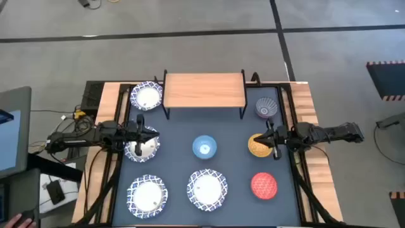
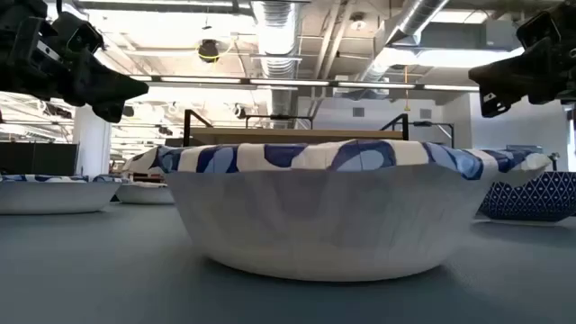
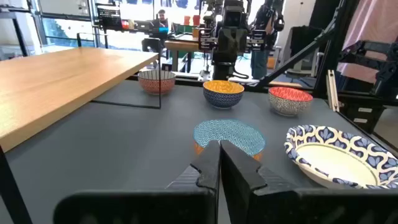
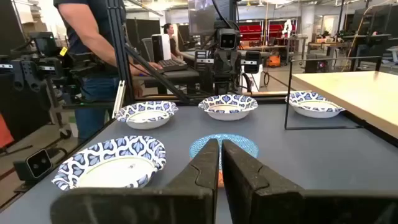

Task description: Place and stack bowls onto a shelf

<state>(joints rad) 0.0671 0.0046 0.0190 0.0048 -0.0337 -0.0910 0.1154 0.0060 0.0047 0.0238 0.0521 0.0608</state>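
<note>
A: Eight bowls ring the table; the shelf (image 1: 204, 89) at twelve o'clock stands bare.

B: Left gripper (image 1: 140, 135) and right gripper (image 1: 272, 140) hover clenched, empty. Descending closed could knock the yellow bowl (image 1: 258, 145) aside.

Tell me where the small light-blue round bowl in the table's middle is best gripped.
Likely the thin rim of the small light-blue round bowl, from straight above, one finger inside and one outside. It sits upright, open side up, apart from the other bowls, so any rim side looks reachable.

Shelf (image 1: 204, 89) – pale matt wood, thin black metal legs; tabletop (image 1: 228, 133) – dark, matt.
</note>
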